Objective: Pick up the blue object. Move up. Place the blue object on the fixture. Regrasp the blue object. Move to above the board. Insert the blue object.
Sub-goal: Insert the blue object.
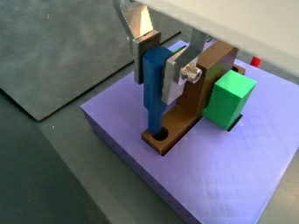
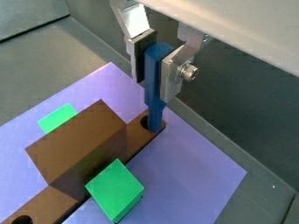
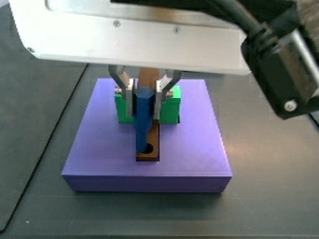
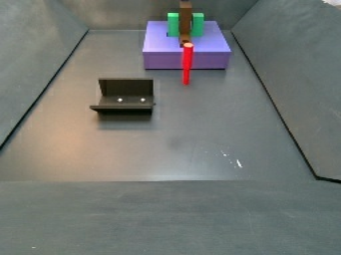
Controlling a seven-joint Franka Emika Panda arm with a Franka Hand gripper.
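The slim bright-blue peg (image 1: 153,87) stood upright between the gripper's flat silver finger plates, its lower end beside the round hole in the long brown bar (image 1: 177,114) on the board. In both wrist views the peg's tip was off to one side of the hole, not yet in it. The gripper (image 1: 156,63) hung directly over the large flat periwinkle-purple square slab (image 1: 222,166), its jaws closed on the upper part of the blue peg, one silver finger (image 2: 176,70) pressed flat against the peg's side and the other plate (image 2: 139,44) on the opposite face.

In a side view the peg (image 3: 145,117) rose from the bar (image 3: 148,149) at the middle of the purple slab (image 3: 112,159), with the gripper (image 3: 145,89) above it under the pale body of the wrist.

A bright green block (image 1: 230,98) stood on the slab just beside the brown bar, touching it. In a wrist view a green block (image 2: 115,189) lay against the bar, and a second green patch (image 2: 55,117) showed on its far side.

In a side view the slab (image 4: 186,50) sat at the far end of the grey floor. A red upright peg (image 4: 186,63) stood at its near edge. The dark L-shaped fixture (image 4: 124,98) stood well apart from the slab, nearer the camera.
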